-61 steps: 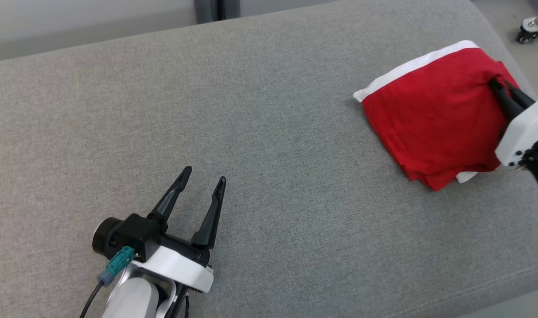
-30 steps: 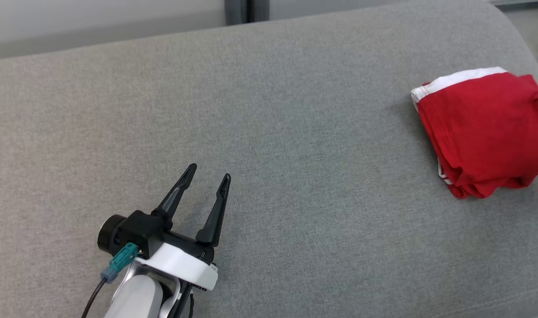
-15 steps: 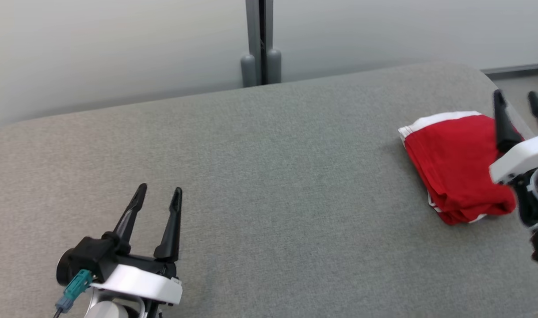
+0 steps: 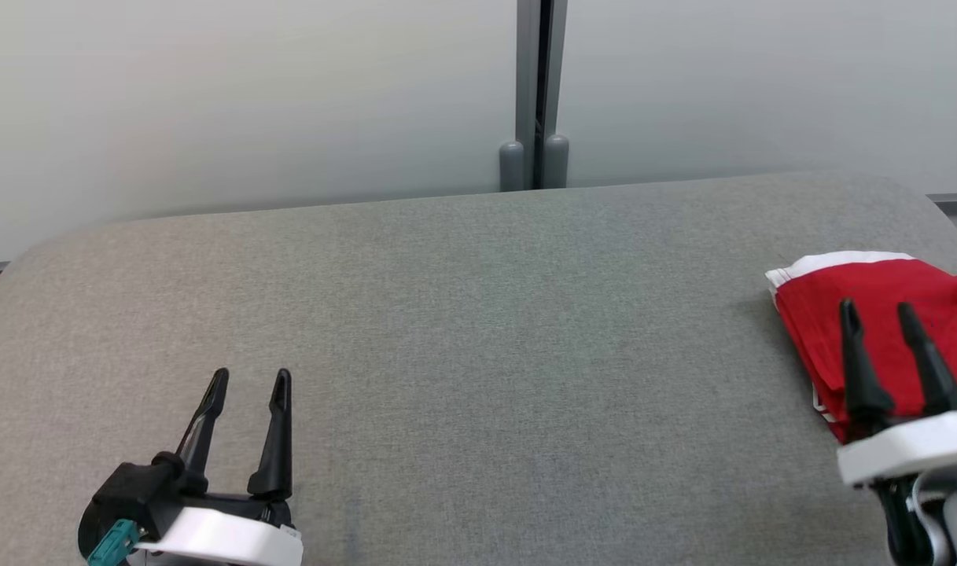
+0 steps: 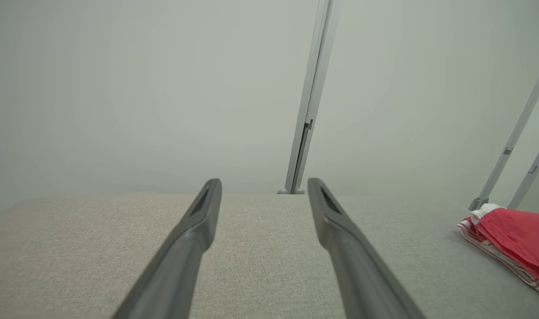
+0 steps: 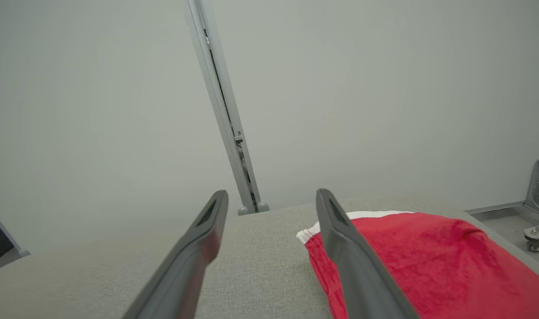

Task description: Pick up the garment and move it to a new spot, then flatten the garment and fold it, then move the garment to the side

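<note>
Sitting folded at the right end of the grey upholstered bench (image 4: 478, 314): red garment (image 4: 820, 303), white trim on its far edge. Right gripper (image 4: 876, 305) is the nearer one, fingers spread wide, empty, tips pointing over the garment's near side. Left gripper (image 4: 252, 373) also wide and empty, well apart to the left. Bare cushion between them. Move-aside step looks done.

Left pincer (image 4: 252, 376) spread, empty; right pincer (image 4: 875, 308) likewise.
</note>
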Robot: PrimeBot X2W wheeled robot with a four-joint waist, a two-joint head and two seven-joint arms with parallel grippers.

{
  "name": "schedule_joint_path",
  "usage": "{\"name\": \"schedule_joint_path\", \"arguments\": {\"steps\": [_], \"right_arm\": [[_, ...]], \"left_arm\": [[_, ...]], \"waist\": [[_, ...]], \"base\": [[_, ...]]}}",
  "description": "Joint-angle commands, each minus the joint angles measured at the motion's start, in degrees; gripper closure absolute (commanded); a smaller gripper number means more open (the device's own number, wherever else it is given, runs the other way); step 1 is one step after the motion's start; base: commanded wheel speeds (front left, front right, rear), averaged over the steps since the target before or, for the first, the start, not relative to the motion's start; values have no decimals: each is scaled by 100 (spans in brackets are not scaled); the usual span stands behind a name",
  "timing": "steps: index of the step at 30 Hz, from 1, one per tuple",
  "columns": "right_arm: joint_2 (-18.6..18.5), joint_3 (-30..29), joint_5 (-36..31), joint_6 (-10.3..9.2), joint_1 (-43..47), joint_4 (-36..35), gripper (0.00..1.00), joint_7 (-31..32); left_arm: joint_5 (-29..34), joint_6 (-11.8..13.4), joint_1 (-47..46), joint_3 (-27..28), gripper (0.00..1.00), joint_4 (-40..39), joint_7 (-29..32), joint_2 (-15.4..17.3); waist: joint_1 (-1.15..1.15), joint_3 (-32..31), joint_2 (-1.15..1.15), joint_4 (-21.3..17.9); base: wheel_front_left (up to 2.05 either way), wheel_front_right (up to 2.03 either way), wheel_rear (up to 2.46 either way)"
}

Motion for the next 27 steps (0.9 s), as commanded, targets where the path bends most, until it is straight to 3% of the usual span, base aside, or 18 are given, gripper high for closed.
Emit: {"name": "schedule_joint_path", "arguments": {"steps": [1, 10, 27], "right_arm": [[92, -94, -75, 1, 213, -170, 0, -23], [574, -123, -771, 1, 1034, -826, 0, -22], [665, -48, -1057, 1, 963, -865, 0, -22]], "left_arm": [[38, 14, 50, 62, 0, 18, 4, -9], [318, 218, 212, 268, 0, 43, 3, -72], [249, 256, 180, 212, 0, 114, 4, -101]], "waist": [[0, -19, 0, 49], [0, 4, 0, 128], [0, 22, 0, 180]], "base": [[0, 0, 0], [0, 0, 0], [0, 0, 0]]}}
